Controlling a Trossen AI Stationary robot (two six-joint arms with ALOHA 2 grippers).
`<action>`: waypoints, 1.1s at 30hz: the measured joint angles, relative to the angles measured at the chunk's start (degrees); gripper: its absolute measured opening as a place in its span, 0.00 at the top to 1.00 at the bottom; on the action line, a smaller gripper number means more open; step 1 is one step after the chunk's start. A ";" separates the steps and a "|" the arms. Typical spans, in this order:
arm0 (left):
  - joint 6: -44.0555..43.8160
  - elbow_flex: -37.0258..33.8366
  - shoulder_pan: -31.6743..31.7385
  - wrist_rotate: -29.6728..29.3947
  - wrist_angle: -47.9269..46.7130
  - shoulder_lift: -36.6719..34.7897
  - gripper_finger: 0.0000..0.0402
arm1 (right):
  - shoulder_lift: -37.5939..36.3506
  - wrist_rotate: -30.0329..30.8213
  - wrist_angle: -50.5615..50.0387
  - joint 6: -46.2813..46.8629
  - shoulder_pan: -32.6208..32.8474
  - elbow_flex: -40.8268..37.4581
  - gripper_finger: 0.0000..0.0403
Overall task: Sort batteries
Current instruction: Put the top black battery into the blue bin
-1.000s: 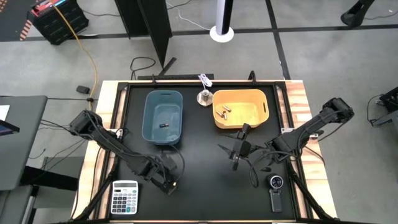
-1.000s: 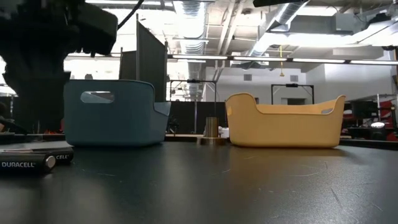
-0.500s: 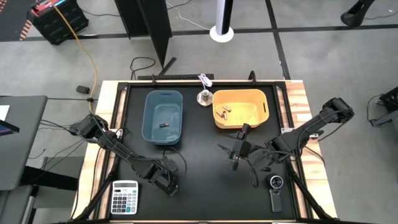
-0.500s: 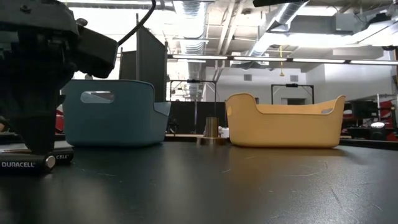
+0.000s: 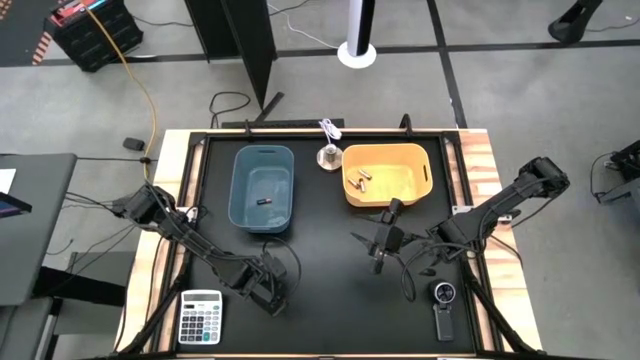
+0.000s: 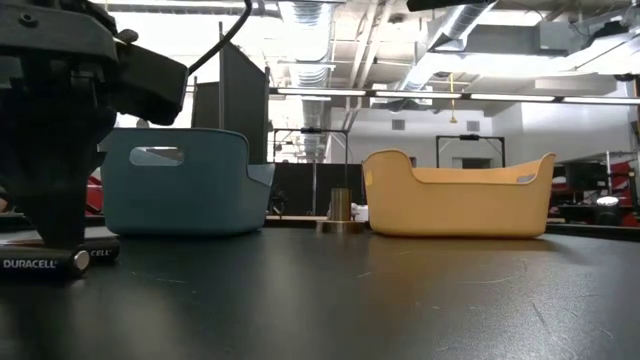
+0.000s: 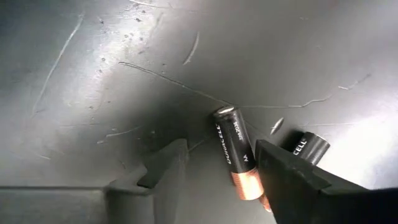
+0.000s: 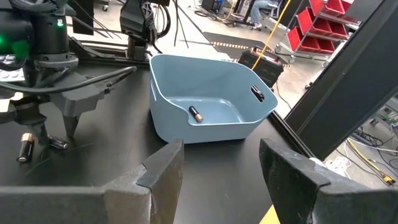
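Two dark copper-tipped batteries (image 7: 234, 150) lie on the black tabletop (image 5: 330, 290) at its near left, just right of the calculator (image 5: 201, 317). The left hand (image 7: 217, 171) stands right over them, fingers (image 7: 165, 165) parted wide, one battery lying between them and the other (image 7: 306, 148) just outside; it grips nothing. One more battery (image 8: 195, 114) rests in the blue bin (image 5: 262, 187) farther back, and several (image 5: 359, 181) sit in the yellow bin (image 5: 387, 174) to its right. The right hand (image 8: 221, 168) hangs near the yellow bin, open and empty.
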 joint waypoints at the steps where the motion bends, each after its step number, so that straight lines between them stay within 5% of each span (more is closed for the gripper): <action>1: 0.00 0.00 0.14 -0.02 -0.35 0.00 0.55 | 0.00 0.00 0.00 0.00 0.00 0.00 0.44; 17: 4.85 -0.11 0.24 -2.36 -3.46 0.15 0.89 | 0.00 0.00 0.00 -0.03 0.00 0.00 0.44; 33: 10.38 1.45 0.46 -3.00 -7.66 -1.98 0.90 | 0.00 0.02 -0.01 -0.04 0.00 0.00 0.44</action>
